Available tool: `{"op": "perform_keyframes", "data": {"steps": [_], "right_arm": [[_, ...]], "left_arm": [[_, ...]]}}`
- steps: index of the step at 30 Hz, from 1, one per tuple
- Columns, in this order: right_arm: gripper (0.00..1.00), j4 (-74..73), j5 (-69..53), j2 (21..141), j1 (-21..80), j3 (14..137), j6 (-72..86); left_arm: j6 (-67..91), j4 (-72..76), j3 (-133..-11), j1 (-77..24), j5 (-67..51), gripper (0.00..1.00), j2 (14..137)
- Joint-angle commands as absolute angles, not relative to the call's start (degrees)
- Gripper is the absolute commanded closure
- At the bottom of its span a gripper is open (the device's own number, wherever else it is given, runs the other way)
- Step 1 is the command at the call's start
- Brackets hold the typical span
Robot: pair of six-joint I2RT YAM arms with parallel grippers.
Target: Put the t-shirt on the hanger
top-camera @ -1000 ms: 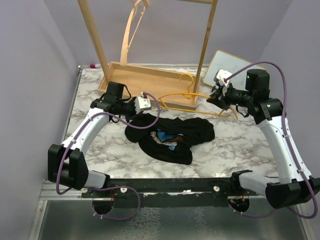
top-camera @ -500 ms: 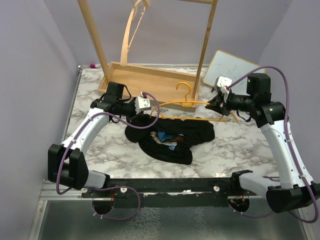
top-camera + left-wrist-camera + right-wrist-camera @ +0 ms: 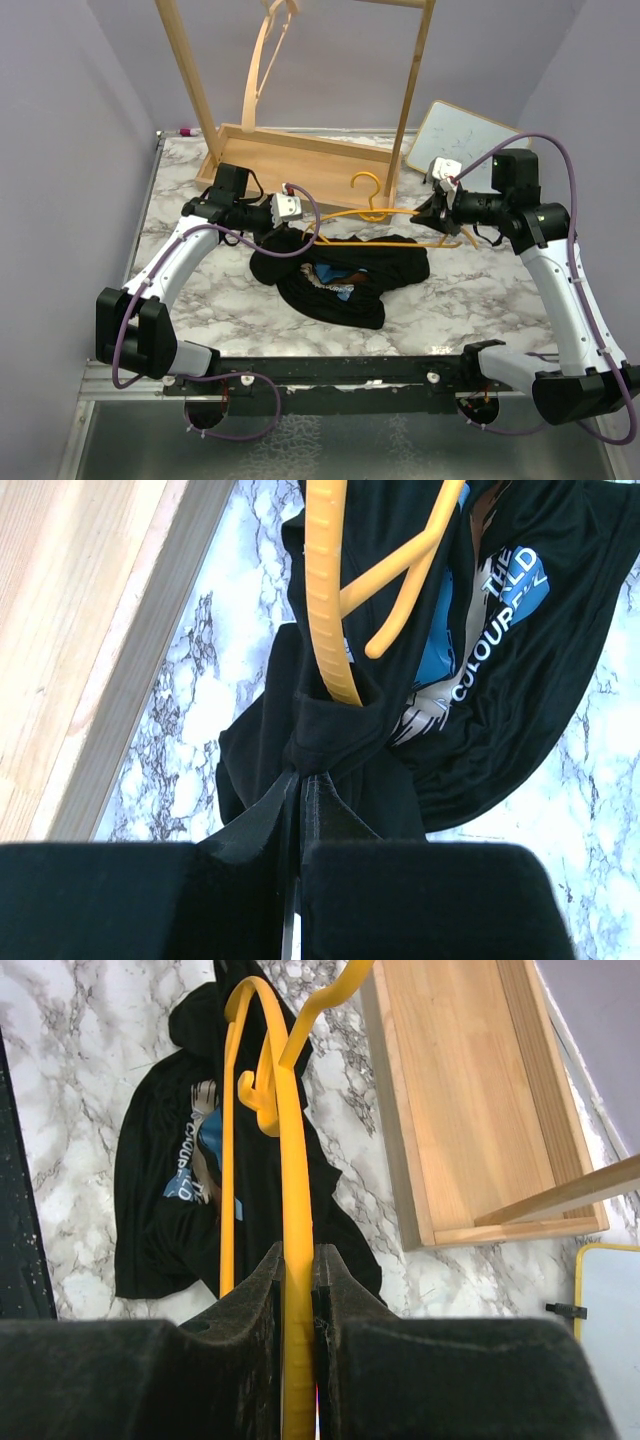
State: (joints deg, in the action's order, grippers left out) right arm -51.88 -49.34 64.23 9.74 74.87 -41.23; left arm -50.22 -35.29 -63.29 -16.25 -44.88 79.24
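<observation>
Left end effector (image 3: pixel 300 780) pinched shut on a fold of the t-shirt (image 3: pixel 340 275); shirt heaped mid tabletop (image 3: pixel 480 290), graphic partly showing; right end effector (image 3: pixel 298 1260) clamped narrow on one arm of the hanger (image 3: pixel 380 213), which runs along the shirt's far edge; hanger's other end tucked into the gripped fold; wooden rack base (image 3: pixel 290 160) at the far edge.

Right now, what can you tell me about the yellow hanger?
The hanger is thin and yellow-orange, plastic by the look of it, a triangle with a hook on top. It is held at a slant over the marble table. The right end effector is shut on one end of it. Its other end is poked into a fold of the black t-shirt, which the left end effector pinches.
</observation>
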Motion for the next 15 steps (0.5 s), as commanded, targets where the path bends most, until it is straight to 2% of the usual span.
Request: {"op": "perform_keyframes", "data": {"steps": [1, 15], "right_arm": [[0.99, -52.06, -51.07, 64.41, 9.58, 73.97, -42.48], [0.99, -50.42, -49.99, 68.62, 9.58, 77.54, -48.83]], "left_arm": [[-50.69, -36.62, -65.48, -16.48, -49.08, 1.0, 79.57], [-58.31, -46.72, -66.97, -20.28, -52.07, 1.0, 79.57]]}}
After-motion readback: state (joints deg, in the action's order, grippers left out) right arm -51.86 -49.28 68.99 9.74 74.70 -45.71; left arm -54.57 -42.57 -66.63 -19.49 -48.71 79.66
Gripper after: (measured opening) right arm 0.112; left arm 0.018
